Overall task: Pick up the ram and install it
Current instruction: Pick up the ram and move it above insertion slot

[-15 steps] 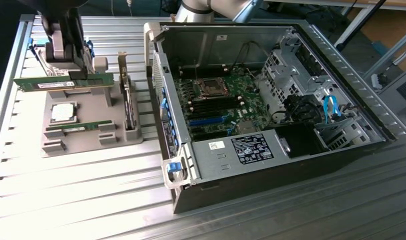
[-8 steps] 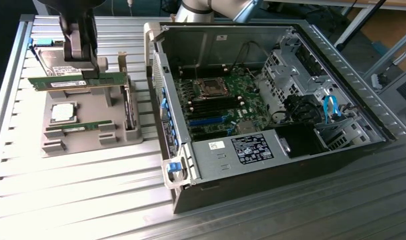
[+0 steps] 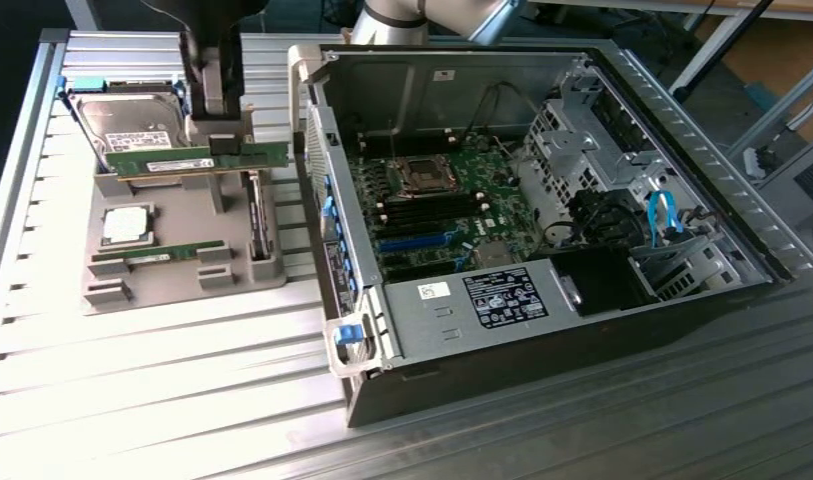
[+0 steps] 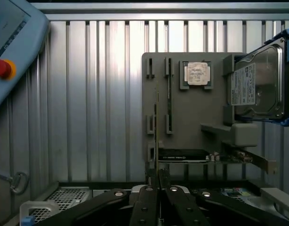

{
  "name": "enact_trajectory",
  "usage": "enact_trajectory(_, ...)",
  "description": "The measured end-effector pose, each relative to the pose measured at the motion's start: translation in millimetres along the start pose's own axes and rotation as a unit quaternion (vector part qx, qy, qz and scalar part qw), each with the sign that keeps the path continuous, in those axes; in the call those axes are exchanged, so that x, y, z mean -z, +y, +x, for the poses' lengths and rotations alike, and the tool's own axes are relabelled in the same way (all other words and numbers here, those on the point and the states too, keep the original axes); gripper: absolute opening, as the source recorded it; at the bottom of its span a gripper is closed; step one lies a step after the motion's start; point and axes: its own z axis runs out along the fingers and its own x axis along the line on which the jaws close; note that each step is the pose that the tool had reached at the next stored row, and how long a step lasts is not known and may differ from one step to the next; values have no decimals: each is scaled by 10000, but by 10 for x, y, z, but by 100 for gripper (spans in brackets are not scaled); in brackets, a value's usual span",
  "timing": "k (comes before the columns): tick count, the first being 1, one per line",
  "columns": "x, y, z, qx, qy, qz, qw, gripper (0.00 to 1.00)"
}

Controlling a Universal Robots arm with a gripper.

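Ram [image 3: 166, 164] clamped in tool [image 3: 227, 146], held above grey tray [image 3: 179, 225] (pick step looks done); install step ahead calls for lining stick with motherboard [image 3: 480, 215] slot.

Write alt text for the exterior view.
The robot's hand grips the ram, a green stick, above a grey parts tray at the exterior view's left. An open computer case with its motherboard exposed lies at the view's right, on a slatted metal table.
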Motion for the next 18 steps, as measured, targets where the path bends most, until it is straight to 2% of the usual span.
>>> enact_trajectory(2, 3, -63, 0, 0, 0, 0, 10000, 12)
enact_trajectory(6, 11, -257, -1, 0, 0, 0, 10000, 12)
enact_trajectory(10, 16, -367, -2, 0, 1, -1, 10000, 12)
enact_trajectory(14, 25, -581, -3, 0, 0, -1, 10000, 12)
enact_trajectory(18, 31, -705, -3, 0, 0, -1, 10000, 12)
